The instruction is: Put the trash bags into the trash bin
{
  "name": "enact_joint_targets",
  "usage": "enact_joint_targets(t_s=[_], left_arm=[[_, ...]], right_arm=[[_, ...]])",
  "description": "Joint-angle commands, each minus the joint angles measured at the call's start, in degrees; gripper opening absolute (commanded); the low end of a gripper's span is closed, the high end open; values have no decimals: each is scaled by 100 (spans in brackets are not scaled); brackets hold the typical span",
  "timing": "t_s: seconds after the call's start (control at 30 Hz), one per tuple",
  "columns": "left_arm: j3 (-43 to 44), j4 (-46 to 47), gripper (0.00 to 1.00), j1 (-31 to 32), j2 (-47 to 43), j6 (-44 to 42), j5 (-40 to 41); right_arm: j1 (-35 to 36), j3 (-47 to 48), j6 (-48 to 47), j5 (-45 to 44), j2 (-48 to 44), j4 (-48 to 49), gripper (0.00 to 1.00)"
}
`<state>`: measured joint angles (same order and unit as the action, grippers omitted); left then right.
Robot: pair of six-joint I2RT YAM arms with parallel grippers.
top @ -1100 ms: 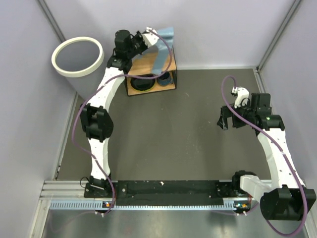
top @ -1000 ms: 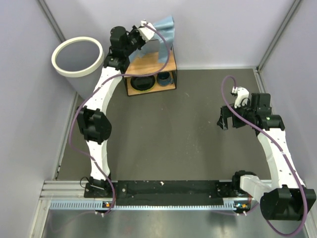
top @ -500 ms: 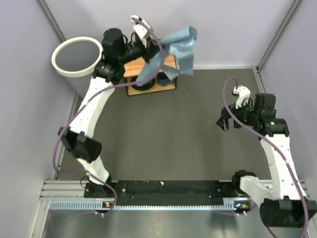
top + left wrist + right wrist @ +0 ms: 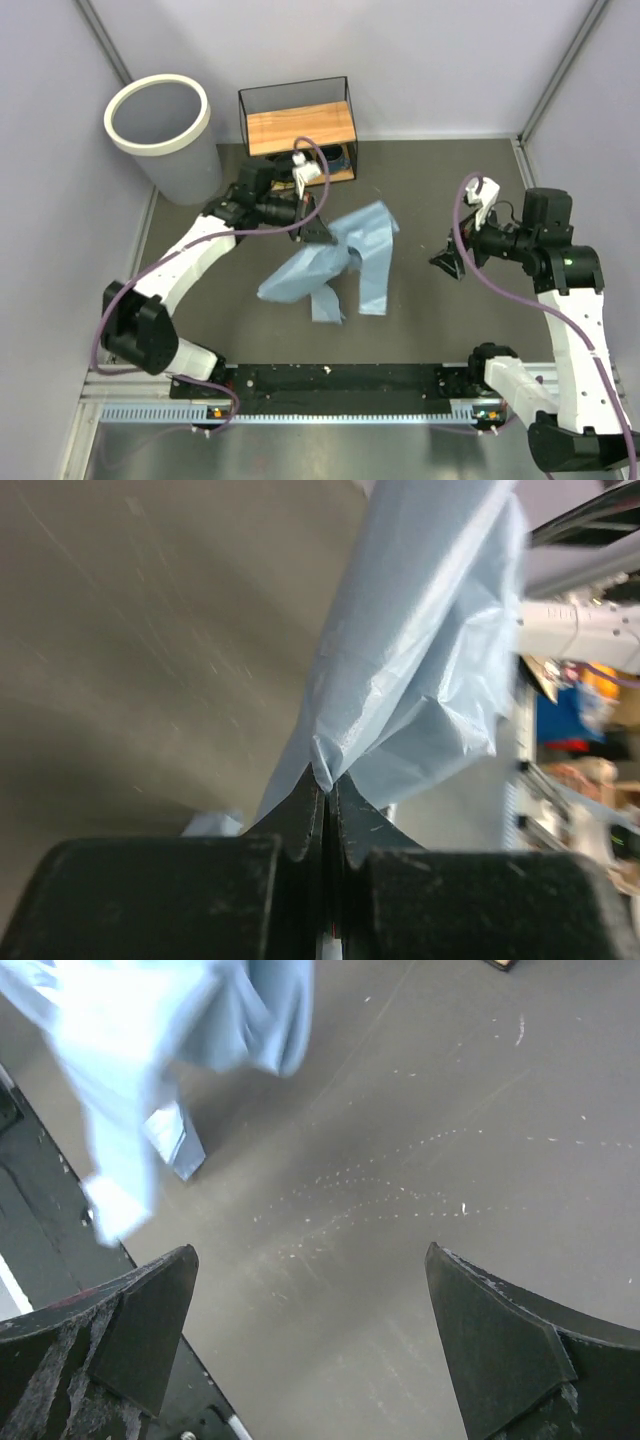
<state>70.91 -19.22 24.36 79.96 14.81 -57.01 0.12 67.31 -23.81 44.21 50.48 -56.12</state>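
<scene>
— Bag point(image 4: 340, 262): where is it?
— Over the middle of the table point(image 4: 430, 340), clamped in the left gripper point(image 4: 322, 232), well apart from the bin point(image 4: 160, 120).
— And the right gripper point(image 4: 447, 262)?
— Spread wide, holding nothing, off to the right of it.

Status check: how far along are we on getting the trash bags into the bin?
Done: nothing yet; no blue shows inside the trash bin. In hand: the left tool is shut on one trash bag, which hangs over the table, away from the bin. The right tool is open and holds nothing. Left: carry the bag to the bin and drop it in.
</scene>
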Motion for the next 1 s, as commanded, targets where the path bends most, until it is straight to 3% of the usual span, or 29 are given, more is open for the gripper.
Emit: enact_joint_targets(t_s=[0.0,0.13,0.3,0.33,0.4,0.47,0.5,0.57,0.63,0.67,0.7,0.77,0.9,0.97], left_arm=[[-306,-511,0,262,369,-362,-1125],[-263,-1582,0,420,845,-1444,-1803],[342,-2883,0,508,1012,-3008,-2182],[518,-3294,0,508,1039,-3367,-2269],[1183,-4979,0,605,1205,-4955,-2157],[1520,-5878,0,823,1381,-6184,-1858],[1705,-6378,0,903,1408,-6383,-1770],[1715,-6165,0,1061,1286,-6002,-1394],[1628,-4738,0,1123,1005,-5020,-727],[1601,-4270,0,1141,682,-4353,60],[1697,-3891,0,1141,565,-4216,450],[2108,-3702,0,1141,651,-4458,1258],[4013,-4116,0,1062,1538,-5013,3323],[4289,-3488,0,1045,1767,-5145,3731]], right_arm=[[330,-357,-1149,-131,-230,-66,99],[559,-1008,-2475,-421,-696,136,99],[691,-1904,-2971,-483,-1452,987,99],[709,-2045,-3058,-474,-1575,1372,99],[779,-2414,-3217,-474,-1917,1708,99],[814,-2686,-3218,-492,-2059,2209,99],[832,-2705,-3052,-474,-2033,2236,99],[814,-2531,-2666,-422,-1876,2123,99],[823,-2346,-2006,-483,-1526,1956,99],[823,-2171,-1787,-561,-1384,1825,99],[823,-2091,-1567,-675,-1270,1798,99],[823,-1828,-1039,-1001,-901,1675,99],[814,-1370,-450,-1335,-277,1402,99],[788,-1134,-195,-1458,30,1411,99]])
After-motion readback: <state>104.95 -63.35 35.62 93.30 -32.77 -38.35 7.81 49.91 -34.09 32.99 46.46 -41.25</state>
